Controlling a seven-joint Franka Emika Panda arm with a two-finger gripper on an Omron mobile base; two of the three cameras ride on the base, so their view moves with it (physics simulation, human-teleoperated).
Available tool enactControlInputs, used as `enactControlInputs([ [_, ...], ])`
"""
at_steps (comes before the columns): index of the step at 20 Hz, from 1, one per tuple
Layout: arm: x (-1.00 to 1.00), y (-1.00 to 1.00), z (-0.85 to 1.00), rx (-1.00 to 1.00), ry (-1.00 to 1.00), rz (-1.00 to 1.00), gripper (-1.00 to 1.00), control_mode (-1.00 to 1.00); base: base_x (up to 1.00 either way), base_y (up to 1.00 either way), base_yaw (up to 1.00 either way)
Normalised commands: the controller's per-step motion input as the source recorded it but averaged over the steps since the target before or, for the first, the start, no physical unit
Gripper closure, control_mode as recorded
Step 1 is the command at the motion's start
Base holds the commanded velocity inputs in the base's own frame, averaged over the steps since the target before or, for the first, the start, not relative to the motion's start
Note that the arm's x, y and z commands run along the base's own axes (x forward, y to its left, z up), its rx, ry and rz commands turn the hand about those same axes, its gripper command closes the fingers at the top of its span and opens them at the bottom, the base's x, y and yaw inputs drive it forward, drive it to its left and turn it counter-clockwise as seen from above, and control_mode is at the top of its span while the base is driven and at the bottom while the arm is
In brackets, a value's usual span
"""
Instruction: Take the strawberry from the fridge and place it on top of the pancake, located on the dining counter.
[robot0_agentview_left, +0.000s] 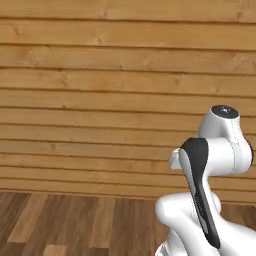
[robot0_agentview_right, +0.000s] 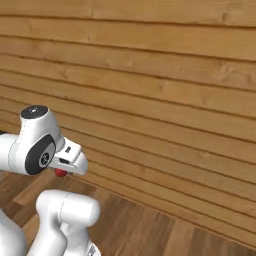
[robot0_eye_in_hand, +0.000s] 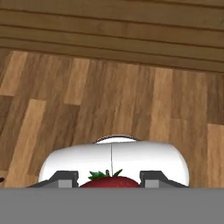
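Left base view: plank wall (robot0_agentview_left: 100, 90) over wood floor (robot0_agentview_left: 75, 225)

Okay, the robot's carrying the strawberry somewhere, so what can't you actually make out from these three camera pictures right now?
- Strawberry: in the hand view the bottom grey band cuts off everything below its top and green leaves; in the right base view it is a small red bit under the hand.
- Gripper: its fingertips are cut off in the hand view, so the contact on the fruit cannot be checked.
- Wooden wall and plank floor: nothing tells where the base stands.
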Motion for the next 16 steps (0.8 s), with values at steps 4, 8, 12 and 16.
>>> enactControlInputs([
  [4, 0.00, 0.00, 0.00, 0.00, 0.00, 0.00, 1.00, 1.00, 0.78, 0.00, 0.83],
  [8, 0.00, 0.00, 0.00, 0.00, 0.00, 0.00, 1.00, 1.00, 0.43, -0.03, 0.96],
  [12, 0.00, 0.00, 0.00, 0.00, 0.00, 0.00, 1.00, 1.00, 0.32, -0.06, 1.00],
  [16, 0.00, 0.00, 0.00, 0.00, 0.00, 0.00, 1.00, 1.00, 0.33, -0.08, 0.99],
])
